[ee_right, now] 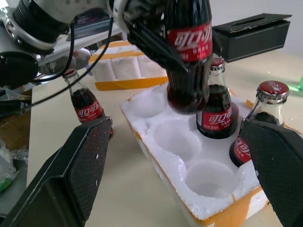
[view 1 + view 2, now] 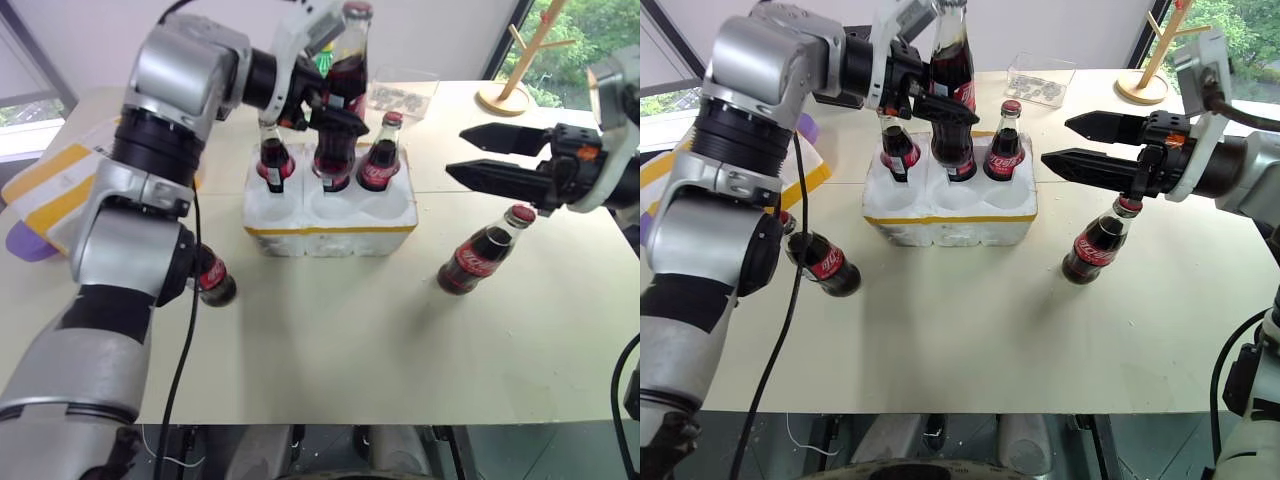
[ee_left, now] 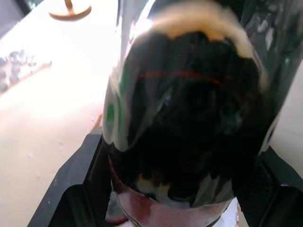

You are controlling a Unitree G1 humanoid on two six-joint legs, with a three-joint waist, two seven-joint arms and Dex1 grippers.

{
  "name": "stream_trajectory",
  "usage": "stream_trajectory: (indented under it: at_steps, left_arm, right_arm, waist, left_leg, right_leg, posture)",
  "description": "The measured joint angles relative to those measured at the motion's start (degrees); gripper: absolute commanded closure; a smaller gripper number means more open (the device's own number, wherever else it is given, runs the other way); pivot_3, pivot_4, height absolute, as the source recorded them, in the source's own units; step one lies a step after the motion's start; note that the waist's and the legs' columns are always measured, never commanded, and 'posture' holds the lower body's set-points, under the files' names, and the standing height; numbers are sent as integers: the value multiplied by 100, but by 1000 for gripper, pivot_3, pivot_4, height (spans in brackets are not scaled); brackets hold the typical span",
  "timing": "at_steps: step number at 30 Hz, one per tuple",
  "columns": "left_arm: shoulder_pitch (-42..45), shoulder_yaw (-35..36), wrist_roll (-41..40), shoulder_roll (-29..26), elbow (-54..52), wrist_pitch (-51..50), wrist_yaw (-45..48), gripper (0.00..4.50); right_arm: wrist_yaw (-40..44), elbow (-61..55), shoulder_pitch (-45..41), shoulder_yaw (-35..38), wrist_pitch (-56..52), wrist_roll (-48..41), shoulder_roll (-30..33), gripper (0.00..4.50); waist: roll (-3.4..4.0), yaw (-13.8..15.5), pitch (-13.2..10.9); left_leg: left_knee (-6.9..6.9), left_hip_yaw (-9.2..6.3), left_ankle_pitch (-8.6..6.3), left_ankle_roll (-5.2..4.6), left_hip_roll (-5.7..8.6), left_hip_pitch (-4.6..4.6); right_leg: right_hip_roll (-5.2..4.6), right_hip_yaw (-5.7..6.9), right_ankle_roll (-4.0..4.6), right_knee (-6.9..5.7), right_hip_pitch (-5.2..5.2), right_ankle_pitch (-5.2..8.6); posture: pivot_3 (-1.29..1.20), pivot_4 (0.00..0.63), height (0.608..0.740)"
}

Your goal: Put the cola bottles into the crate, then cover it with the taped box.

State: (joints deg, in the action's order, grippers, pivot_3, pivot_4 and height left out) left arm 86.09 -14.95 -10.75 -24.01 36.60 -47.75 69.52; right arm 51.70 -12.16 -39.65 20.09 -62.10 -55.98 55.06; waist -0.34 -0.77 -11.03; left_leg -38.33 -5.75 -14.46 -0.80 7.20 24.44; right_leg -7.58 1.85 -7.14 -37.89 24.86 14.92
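The pale desk carried the crate, three bottles standing in its back wells. My left end effector was clenched on a cola bottle, upright, cap up, over the crate; next I judged it needed lowering into an empty front well. My right end effector gaped empty above a standing bottle.

Left end effector holds cola bottle above crate; right end effector spread, empty.
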Motion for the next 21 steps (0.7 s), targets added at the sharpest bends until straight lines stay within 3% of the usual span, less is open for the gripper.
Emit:
stream_trajectory:
  at_steps: [12, 21]
  left_arm:
    - [-727, 121, -385, -35, -1344, -1028, -344, 1695]
    - [-1321, 79, -395, 59, -2022, -1140, -1028, 1695]
  right_arm:
    - [-95, 9, 143, 2, 95, 8, 2, 0]
    - [-97, 79, 133, -46, 136, 66, -2, 0]
  waist:
    - [0, 6, 0]
    - [0, 19, 0]
  left_leg:
    - [-1, 0, 10, 10, 1, -3]
    - [-3, -1, 20, 15, 1, -5]
  right_leg:
    - [-3, -5, 0, -8, 1, 0]
    - [-5, -6, 7, -12, 0, -5]
  posture:
    - [0, 150, 739]
    - [0, 150, 739]
